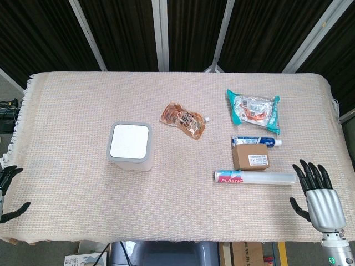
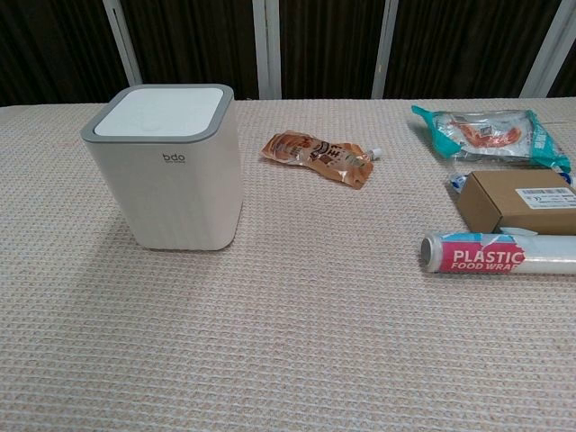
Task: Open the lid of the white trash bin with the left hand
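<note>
The white trash bin (image 1: 130, 146) (image 2: 167, 167) stands upright on the left half of the table, its flat white lid (image 1: 130, 140) (image 2: 160, 112) down inside a grey rim. My left hand (image 1: 6, 188) shows only at the head view's far left edge, fingers apart, well left of the bin and holding nothing. My right hand (image 1: 317, 191) hovers over the front right corner with fingers spread and empty. Neither hand appears in the chest view.
An orange snack pouch (image 1: 184, 119) (image 2: 317, 155) lies behind and right of the bin. On the right lie a teal packet (image 1: 254, 109), a toothpaste tube (image 1: 255, 142), a brown box (image 1: 250, 157) (image 2: 522, 200) and a plastic-wrap roll (image 1: 254, 177) (image 2: 500, 253).
</note>
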Motion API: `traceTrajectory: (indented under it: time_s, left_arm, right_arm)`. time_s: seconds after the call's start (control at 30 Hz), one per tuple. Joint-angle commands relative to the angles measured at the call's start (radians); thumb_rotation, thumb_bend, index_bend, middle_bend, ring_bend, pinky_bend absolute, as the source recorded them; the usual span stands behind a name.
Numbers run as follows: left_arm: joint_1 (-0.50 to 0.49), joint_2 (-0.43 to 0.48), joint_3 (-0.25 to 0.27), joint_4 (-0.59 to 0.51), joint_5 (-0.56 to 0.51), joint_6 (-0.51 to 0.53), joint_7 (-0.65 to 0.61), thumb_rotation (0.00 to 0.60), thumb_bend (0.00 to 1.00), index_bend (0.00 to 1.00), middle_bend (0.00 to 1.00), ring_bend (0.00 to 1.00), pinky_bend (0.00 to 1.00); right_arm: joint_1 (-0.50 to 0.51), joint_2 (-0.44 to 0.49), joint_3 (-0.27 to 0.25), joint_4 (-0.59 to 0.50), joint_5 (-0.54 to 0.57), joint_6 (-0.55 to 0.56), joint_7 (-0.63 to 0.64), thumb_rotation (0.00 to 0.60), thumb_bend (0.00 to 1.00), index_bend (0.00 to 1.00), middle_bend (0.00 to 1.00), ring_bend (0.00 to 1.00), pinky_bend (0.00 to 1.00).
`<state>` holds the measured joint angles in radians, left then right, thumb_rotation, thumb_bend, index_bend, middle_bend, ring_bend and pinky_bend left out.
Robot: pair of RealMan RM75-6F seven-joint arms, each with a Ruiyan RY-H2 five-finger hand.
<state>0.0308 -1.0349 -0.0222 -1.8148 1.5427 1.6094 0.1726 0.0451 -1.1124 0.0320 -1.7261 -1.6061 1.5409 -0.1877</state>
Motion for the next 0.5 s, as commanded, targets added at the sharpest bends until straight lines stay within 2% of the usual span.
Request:
traceTrajectory:
  time_s: [0.03,0.5]
  left_arm:
    - [0.001,0.002,0.001,-0.002,-0.002,-0.001,-0.002,0.6,0.24,0.21,0.17,0.02,0.09]
    - [0.005,0.003,0.001,-0.003,0.004,0.009,-0.001,0.6,0.24,0.21,0.18,0.02,0.09]
  right_arm:
    - [-0.001,0.001,-0.001,-0.002,-0.002,0.002,0.001,0.6,0.3,0.09,0.02,0.03,0.02]
    - [-0.001,0.002,0.001,0.001,0.0,0.002,0.01,0.6,0.3,0.09,0.02,0.03,0.02]
